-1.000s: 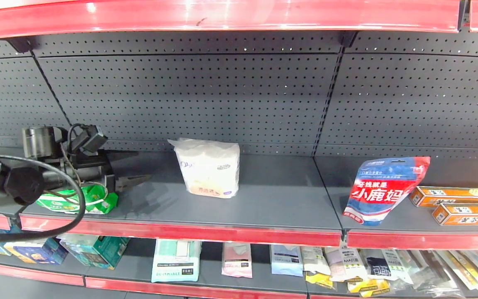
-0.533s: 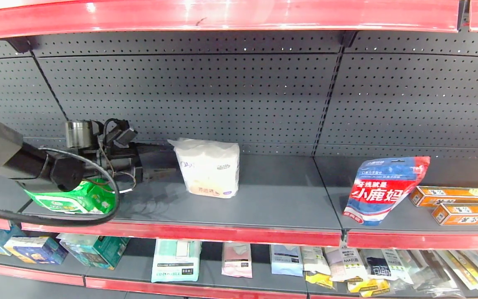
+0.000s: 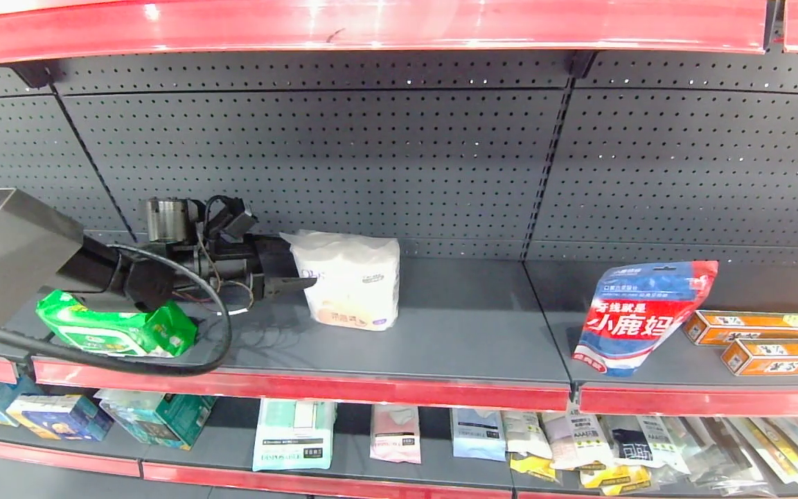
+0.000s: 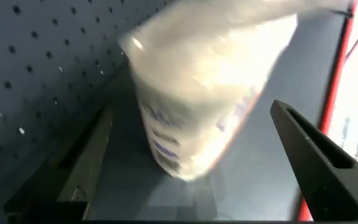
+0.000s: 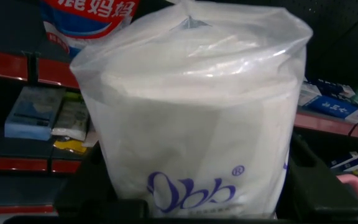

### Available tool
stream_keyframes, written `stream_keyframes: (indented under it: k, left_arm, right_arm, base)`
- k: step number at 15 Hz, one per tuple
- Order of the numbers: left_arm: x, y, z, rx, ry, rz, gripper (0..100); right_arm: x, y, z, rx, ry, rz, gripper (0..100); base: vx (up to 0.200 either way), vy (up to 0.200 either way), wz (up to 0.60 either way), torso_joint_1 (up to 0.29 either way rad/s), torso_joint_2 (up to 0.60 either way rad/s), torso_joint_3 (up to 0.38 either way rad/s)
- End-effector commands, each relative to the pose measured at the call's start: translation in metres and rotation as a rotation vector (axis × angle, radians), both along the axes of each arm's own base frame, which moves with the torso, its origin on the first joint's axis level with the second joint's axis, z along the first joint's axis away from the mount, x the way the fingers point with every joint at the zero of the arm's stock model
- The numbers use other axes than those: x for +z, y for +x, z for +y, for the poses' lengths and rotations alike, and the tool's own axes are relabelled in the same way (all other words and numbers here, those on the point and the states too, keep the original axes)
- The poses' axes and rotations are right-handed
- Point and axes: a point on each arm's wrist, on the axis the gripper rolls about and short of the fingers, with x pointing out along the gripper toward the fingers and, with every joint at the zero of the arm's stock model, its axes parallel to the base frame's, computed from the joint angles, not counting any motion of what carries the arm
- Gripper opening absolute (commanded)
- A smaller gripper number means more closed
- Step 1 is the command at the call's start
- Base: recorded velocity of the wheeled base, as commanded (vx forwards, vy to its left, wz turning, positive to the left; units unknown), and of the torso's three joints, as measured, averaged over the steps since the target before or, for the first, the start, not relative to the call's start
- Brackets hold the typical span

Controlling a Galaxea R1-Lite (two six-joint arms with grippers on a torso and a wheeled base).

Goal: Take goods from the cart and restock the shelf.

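White tissue pack (image 3: pixel 350 279) upright on the shelf (image 3: pixel 454 339), long axis vertical; we see the left gripper (image 4: pixel 191 112) spread open beside it, right gripper (image 5: pixel 204 186) clasping a second pack (image 5: pixel 191 93).

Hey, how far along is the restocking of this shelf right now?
Done: one white plastic-wrapped tissue pack stands on the grey shelf, with a green wipes pack lying further to its left. In hand: the right gripper holds a second white tissue pack; the left gripper is open at the shelved pack. Left: shelving the held pack.
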Motion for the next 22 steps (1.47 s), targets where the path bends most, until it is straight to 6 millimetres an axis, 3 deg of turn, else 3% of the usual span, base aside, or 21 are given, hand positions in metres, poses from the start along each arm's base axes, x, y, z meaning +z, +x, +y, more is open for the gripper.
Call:
stream_keyframes:
  k: [1,22]
  left_arm:
    - [-0.004,0.008,-0.005,-0.011,-0.001,-0.006,100]
    - [-0.019,0.026,-0.047,-0.115,-0.027,0.015,100]
  right_arm:
    - [0.0,0.0,0.0,-0.001,0.0,0.002,0]
    - [0.0,0.0,0.0,-0.007,-0.016,0.009,0]
  base:
    - [0.0,0.0,0.0,0.0,0.0,0.0]
    - [0.0,0.0,0.0,0.0,0.0,0.0]
